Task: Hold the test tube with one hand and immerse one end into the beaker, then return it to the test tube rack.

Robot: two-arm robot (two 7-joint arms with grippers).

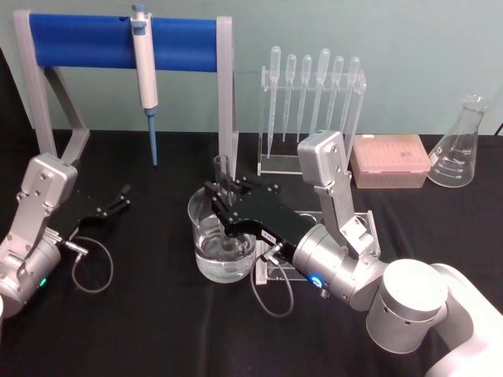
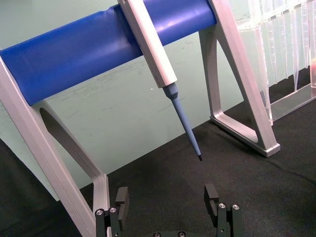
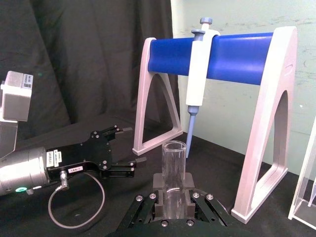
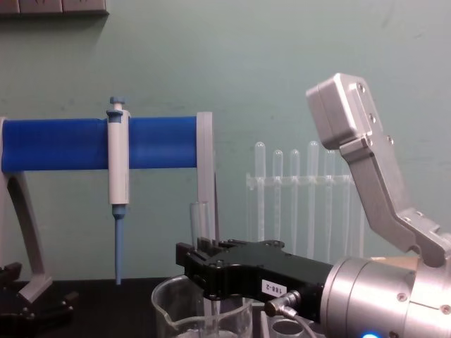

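The clear glass test tube (image 1: 222,168) stands upright, and my right gripper (image 1: 223,195) is shut on its middle. Its lower end reaches down inside the wide glass beaker (image 1: 206,255), which holds clear water; I cannot tell how deep the tip sits. In the chest view the test tube (image 4: 199,220) rises above the right gripper (image 4: 206,262), over the beaker (image 4: 169,310). The right wrist view has the test tube (image 3: 174,165) clamped between the black fingers (image 3: 157,181). My left gripper (image 1: 119,199) rests open on the black cloth to the left, also seen as the left gripper (image 2: 167,197).
A blue-barred stand (image 1: 86,41) with a hanging pipettor (image 1: 145,71) stands behind. A clear rack of plastic pipettes (image 1: 313,94), a pink tip box (image 1: 390,161) and a conical flask (image 1: 460,145) line the back right. A small clear rack (image 1: 275,271) lies under my right wrist.
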